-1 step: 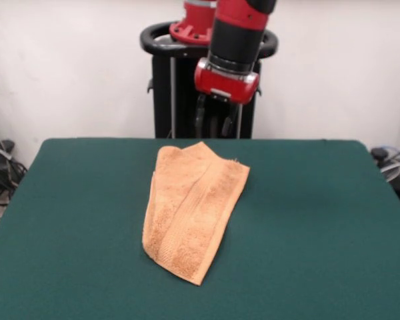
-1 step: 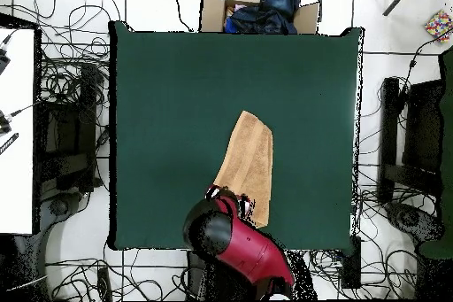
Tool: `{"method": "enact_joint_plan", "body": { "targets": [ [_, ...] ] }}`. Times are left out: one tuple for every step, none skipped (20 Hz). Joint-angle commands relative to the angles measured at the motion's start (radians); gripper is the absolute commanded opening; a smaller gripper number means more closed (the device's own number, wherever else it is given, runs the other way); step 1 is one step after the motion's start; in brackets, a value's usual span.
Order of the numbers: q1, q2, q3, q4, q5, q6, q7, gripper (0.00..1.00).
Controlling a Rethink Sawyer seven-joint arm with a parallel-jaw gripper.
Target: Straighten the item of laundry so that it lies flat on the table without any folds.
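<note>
While folded: towel (image 1: 192,210) lies mid-table (image 1: 320,220), doubled lengthwise.
Long axis: 1 to 7 o'clock, front view.
Gripper (image 1: 218,125): above towel's 12 o'clock end; empty, opening unclear.

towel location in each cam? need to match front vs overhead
Front view: the towel lies folded lengthwise near the table's centre, running from below the gripper toward the picture's bottom.
Overhead view: the towel sits right of the table's centre, in the lower half; its lower end goes under the arm.
Shared landmark: the red arm, at the towel's robot-side end in both.
</note>
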Motion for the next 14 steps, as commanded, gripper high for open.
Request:
{"method": "enact_joint_plan", "body": {
  "targets": [
    [-0.090,0.092,0.194,0.020,0.064,-0.083,0.349,1.00],
    [-0.094,0.098,0.200,0.021,0.057,-0.101,0.353,1.00],
    [-0.103,0.106,0.213,0.028,0.055,-0.115,0.363,1.00],
    [-0.112,0.113,0.226,0.034,0.057,-0.127,0.376,1.00],
    [-0.117,0.118,0.233,0.037,0.053,-0.142,0.383,1.00],
    [-0.118,0.124,0.239,0.040,0.054,-0.154,0.394,1.00],
    [-0.120,0.130,0.244,0.043,0.056,-0.166,0.406,1.00],
    [-0.112,0.132,0.242,0.043,0.060,-0.174,0.412,1.00],
    [-0.102,0.134,0.237,0.043,0.063,-0.177,0.416,1.00],
    [-0.090,0.138,0.228,0.041,0.066,-0.185,0.418,1.00],
    [-0.080,0.145,0.219,0.039,0.068,-0.195,0.419,1.00],
    [-0.072,0.154,0.210,0.033,0.068,-0.201,0.416,1.00],
    [-0.075,0.163,0.216,0.031,0.060,-0.214,0.421,1.00],
    [-0.090,0.168,0.238,0.038,0.062,-0.214,0.444,1.00]
  ]
}}
